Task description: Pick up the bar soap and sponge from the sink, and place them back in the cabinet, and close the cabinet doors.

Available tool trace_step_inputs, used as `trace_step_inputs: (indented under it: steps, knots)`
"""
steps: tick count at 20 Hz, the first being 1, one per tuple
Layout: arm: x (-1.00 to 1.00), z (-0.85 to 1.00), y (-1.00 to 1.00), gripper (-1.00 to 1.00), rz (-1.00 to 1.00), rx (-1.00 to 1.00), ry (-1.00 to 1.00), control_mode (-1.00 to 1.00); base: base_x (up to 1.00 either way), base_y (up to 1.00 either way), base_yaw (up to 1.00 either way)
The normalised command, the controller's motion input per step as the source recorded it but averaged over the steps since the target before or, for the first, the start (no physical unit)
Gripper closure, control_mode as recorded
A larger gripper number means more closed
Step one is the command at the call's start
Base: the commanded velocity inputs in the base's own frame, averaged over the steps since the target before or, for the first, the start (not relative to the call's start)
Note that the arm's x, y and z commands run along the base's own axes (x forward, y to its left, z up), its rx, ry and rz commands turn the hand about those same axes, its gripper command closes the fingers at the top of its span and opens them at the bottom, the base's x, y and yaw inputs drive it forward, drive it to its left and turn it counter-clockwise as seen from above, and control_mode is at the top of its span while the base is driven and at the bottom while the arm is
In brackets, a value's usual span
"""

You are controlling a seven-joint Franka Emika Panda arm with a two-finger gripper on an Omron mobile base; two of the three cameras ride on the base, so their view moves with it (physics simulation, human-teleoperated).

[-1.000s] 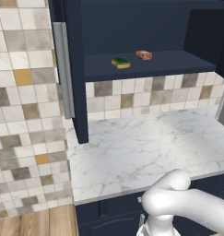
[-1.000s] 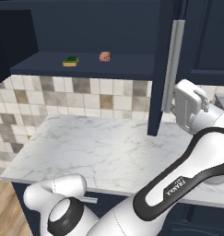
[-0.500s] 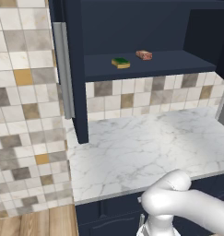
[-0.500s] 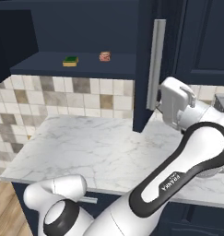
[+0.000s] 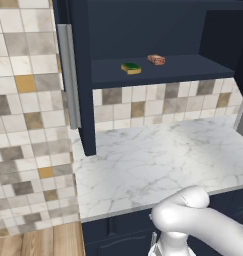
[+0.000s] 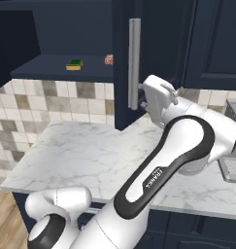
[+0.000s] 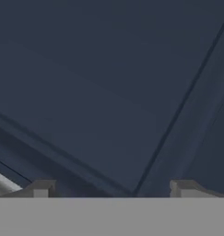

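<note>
The cabinet point(image 5: 158, 30) stands open above the counter. On its shelf lie the green-and-yellow sponge point(image 5: 130, 68) point(image 6: 74, 63) and, to its right, the orange-red bar soap point(image 5: 156, 59) point(image 6: 109, 59), half hidden by a door in the right base view. The right cabinet door point(image 6: 122, 58) is partly swung in, its silver handle point(image 6: 134, 63) facing the camera. My gripper point(image 6: 144, 101) presses against that door just right of the handle's lower part. In the hand view my gripper point(image 7: 113, 191) is open against the navy panel point(image 7: 109, 92), nothing between its fingertips point(image 7: 39, 189). The sink is out of view.
The left cabinet door point(image 5: 79, 75) stands wide open with its bar handle point(image 5: 68, 75) by the tiled wall point(image 5: 28, 125). A white marble counter point(image 5: 153, 160) runs beneath the cabinet. A grey object point(image 6: 232, 168) sits at the counter's right end.
The right cabinet door has swung leftward toward the cabinet, and my hand has travelled with it. Sponge and soap have not moved.
</note>
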Motion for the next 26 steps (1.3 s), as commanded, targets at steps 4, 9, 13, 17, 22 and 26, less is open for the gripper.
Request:
trace_step_inputs:
  steps: [4,9,13,17,22,26]
  knots:
    - [0.03,0.07,0.65,-1.00,0.00,-0.01,0.00,-1.00,0.00,0.00,0.00]
    - [0.02,0.16,0.58,-1.00,0.00,0.00,0.00,-1.00,0.00,0.00,0.00]
    - [0.11,0.13,0.59,-1.00,0.00,0.00,0.00,-1.00,0.00,0.00,0.00]
    - [0.19,0.12,0.46,-1.00,-0.03,0.00,0.00,-1.00,0.00,0.00,0.00]
    - [0.30,0.08,0.36,-1.00,-0.06,0.00,0.00,-1.00,0.00,0.00,0.00]
    - [0.31,0.02,0.41,-1.00,-0.06,0.00,0.00,-1.00,0.00,0.00,0.00]
